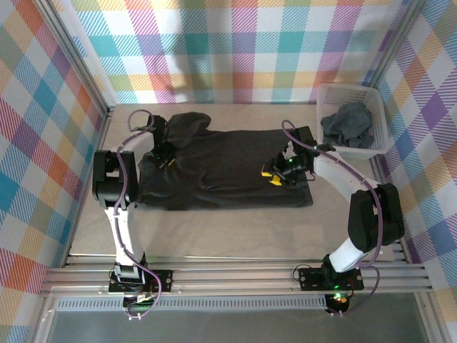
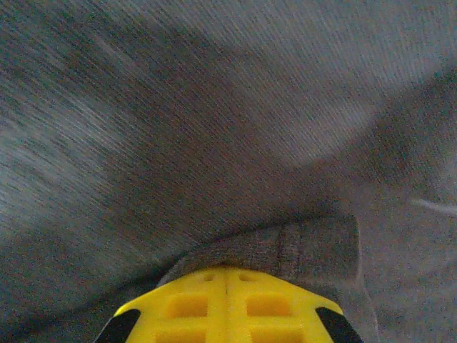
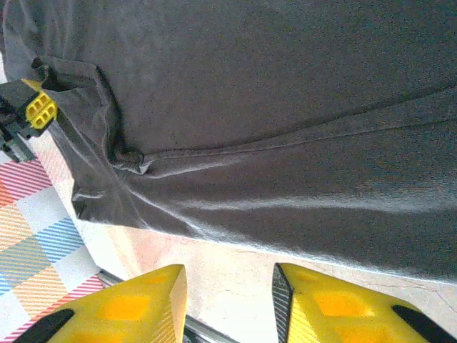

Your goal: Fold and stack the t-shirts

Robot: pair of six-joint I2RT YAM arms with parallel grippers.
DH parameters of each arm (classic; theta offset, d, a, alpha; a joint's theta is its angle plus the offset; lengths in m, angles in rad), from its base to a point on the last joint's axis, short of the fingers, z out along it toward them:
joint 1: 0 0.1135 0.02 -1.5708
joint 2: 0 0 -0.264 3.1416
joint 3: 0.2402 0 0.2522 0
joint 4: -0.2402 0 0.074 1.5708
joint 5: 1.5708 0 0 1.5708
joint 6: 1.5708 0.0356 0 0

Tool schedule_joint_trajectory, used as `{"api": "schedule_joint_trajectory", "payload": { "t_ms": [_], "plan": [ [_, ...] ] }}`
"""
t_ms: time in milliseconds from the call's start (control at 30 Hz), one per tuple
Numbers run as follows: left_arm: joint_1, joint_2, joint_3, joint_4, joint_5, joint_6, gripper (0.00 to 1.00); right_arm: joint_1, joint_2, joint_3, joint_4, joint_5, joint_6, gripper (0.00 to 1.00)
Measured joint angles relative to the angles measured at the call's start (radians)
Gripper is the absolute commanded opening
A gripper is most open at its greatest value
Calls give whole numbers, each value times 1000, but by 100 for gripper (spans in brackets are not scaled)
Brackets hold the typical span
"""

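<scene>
1. The table (image 1: 214, 236) is a pale beige top. Aluminium frame (image 1: 235, 275) rails run along its near edge, where both arm bases are bolted.
2. The walls (image 1: 235, 50) on three sides are hung with pastel plaid cloth in pink, teal, yellow and purple.
3. A dark shirt (image 1: 221, 168) lies spread mid-table, mostly flat, with its long side running left to right. Its far-left end is bunched and rumpled.
4. A white lattice basket (image 1: 357, 151) stands in the far-right corner, near the shirt's far-right corner. A crumpled grey shirt (image 1: 348, 123) lies inside it.
5. The left gripper (image 1: 166, 156) sits at the shirt's left end. In the left wrist view its yellow fingers are pressed together, with a hemmed fold of the shirt pinched at their tips.
6. The right gripper (image 1: 275, 174) is over the shirt's right part. In the right wrist view its yellow fingers stand apart, with bare table in the gap and nothing between them.
7. The right wrist view also shows a long edge of the shirt against the table, and a sleeve with the left gripper's yellow tip at its edge.
8. Hard to make out:
   - The cloth in the left wrist view is blurred.
   - Both wrist views cut the fingers off at the bottom edge.
   - The right arm covers part of the shirt from above.
   - The grey shirt's shape cannot be told.
</scene>
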Motion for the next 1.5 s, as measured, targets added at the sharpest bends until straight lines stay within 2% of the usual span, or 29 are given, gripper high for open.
{"api": "schedule_joint_trajectory", "payload": {
  "t_ms": [67, 100, 167, 233, 400, 533, 667, 867, 1067, 1400, 1500],
  "plan": [
    [13, -6, -6, 15, 11, -13, 18, -10, 0, -10, -1, 11, -3, 38],
    [19, -18, -14, 26, 15, -17, 27, -14, 1, -17, -2, 17, -5, 38],
    [24, -57, -38, 33, 14, -30, 32, -29, 3, -32, -6, 26, -13, 38],
    [24, -127, -72, 32, 10, -41, 30, -55, 9, -40, -17, 40, -31, 37],
    [22, -360, -177, 14, 16, -74, 14, -104, 53, -36, -51, 89, -98, 38],
    [17, -468, -317, -10, 30, -95, 12, -134, 122, -3, -103, 122, -143, 38],
    [16, -434, -432, -35, 38, -106, 11, -144, 212, 61, -139, 159, -165, 38],
    [16, -328, -465, -23, 28, -124, 8, -144, 305, 74, -180, 194, -169, 38],
    [16, -440, -599, 22, -13, -154, 9, -125, 280, 41, -190, 202, -129, 40],
    [27, -626, -780, -35, -73, -176, 10, -24, 120, -177, -226, 201, 6, 41],
    [31, -640, -790, -39, -72, -172, 16, -9, 87, -214, -229, 196, 31, 43]
  ]
}}
